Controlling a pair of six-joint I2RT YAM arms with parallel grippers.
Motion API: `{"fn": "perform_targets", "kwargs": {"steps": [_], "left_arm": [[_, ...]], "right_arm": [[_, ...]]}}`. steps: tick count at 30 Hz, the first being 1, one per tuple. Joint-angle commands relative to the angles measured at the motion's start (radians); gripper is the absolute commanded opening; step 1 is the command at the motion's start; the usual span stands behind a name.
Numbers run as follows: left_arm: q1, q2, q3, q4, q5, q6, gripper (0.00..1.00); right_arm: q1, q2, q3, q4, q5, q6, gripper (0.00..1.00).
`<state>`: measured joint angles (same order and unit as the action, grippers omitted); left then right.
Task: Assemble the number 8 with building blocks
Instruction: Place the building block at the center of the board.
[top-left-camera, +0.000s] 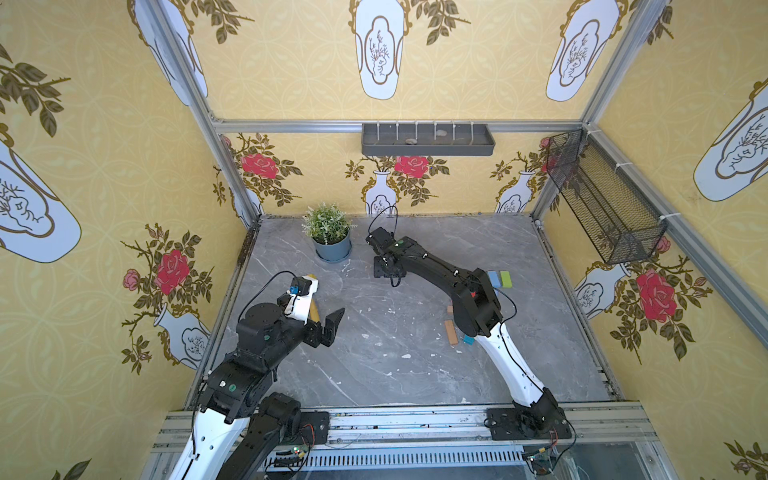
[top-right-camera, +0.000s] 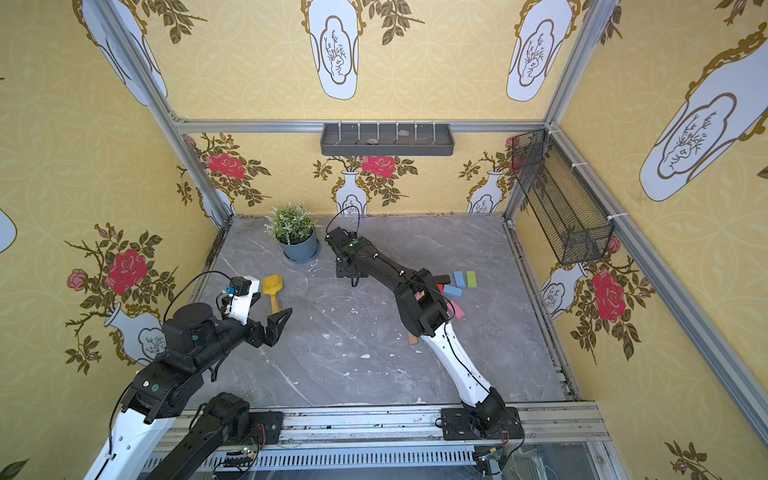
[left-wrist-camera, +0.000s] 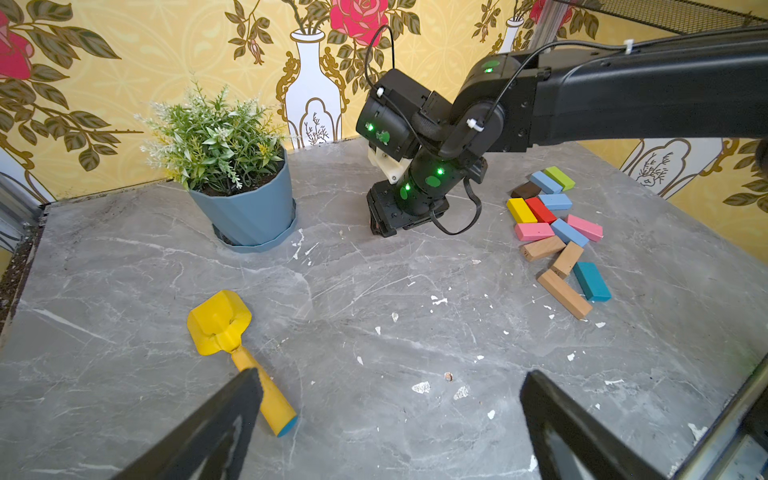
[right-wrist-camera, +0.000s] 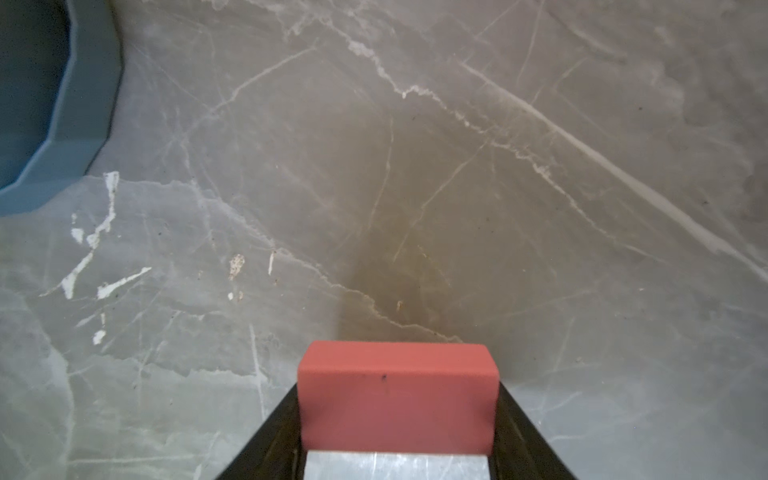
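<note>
While the right gripper (right-wrist-camera: 399, 415) squeezes a flat pinkish-red block (right-wrist-camera: 397, 374), bare grey table (right-wrist-camera: 540, 166) lies close below; the far-off left gripper (left-wrist-camera: 390, 376) gapes empty.

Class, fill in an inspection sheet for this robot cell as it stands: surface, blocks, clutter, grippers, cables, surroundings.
Surface: grey marbled table, scattered with white flecks.
Job's things: coloured blocks in a loose pile on the table's right side; one reddish block held low near the plant pot; no figure laid out yet.
Clutter: yellow toy scoop; potted plant.
Grippers: right gripper shut on the reddish block; left gripper open, empty, near the scoop.
Cables: black cable loops at the right wrist; another cable arcs over the left wrist.
Surroundings: floral yellow walls, grey shelf, wire basket.
</note>
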<state>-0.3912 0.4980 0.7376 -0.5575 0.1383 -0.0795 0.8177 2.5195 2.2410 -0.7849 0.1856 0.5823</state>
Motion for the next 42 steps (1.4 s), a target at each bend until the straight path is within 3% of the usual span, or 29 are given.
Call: {"fn": "perform_targets", "kwargs": {"steps": [1, 15, 27, 42], "left_arm": [[0.000, 0.001, 0.001, 0.008, 0.002, 0.004, 1.00], [0.000, 0.002, 0.001, 0.008, 0.006, 0.004, 1.00], [0.001, 0.002, 0.001, 0.007, 0.009, 0.003, 1.00], [0.000, 0.004, 0.000, 0.007, 0.008, 0.004, 1.00]], "right_arm": [[0.002, 0.012, 0.008, 0.019, -0.014, 0.029, 0.48], [0.007, 0.059, 0.026, 0.053, -0.047, 0.054, 0.58], [0.003, 0.066, 0.023, 0.062, -0.076, 0.065, 0.78], [-0.006, -0.011, -0.077, 0.127, -0.145, 0.096, 0.83]]}}
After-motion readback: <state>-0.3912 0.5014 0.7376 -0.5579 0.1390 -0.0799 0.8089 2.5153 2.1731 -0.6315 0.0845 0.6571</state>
